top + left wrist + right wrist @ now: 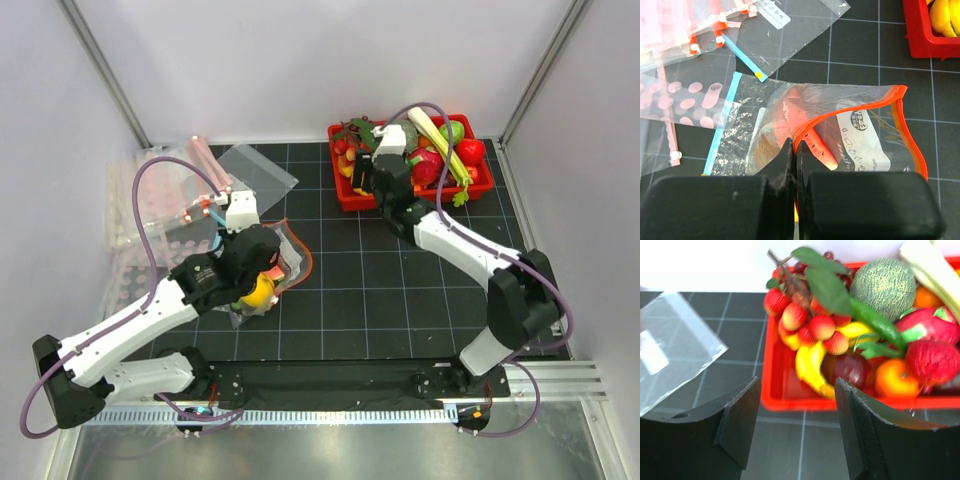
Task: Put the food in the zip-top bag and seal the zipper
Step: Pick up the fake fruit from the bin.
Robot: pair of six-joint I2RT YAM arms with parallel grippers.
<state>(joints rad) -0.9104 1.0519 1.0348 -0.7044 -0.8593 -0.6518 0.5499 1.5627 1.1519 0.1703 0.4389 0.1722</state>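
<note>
The clear zip-top bag (850, 125) lies on the dark mat with its red-orange zipper (907, 135) gaping open at the right. A red watermelon wedge (807, 127) and a dark-orange piece (765, 150) show inside it. A yellow round fruit (258, 292) sits under my left arm. My left gripper (795, 147) is shut on the zipper's near edge. In the top view it (262, 262) is over the bag (290, 250). My right gripper (797, 405) is open and empty just before the red bin (790, 400).
The red bin (350, 195) at the back right holds a celery stalk (440, 140), grapes, a melon (885, 287), bananas (812, 367) and other toy produce. Other clear bags with pink strips and dots (685, 102) lie at the back left, one flat bag (258, 175) behind.
</note>
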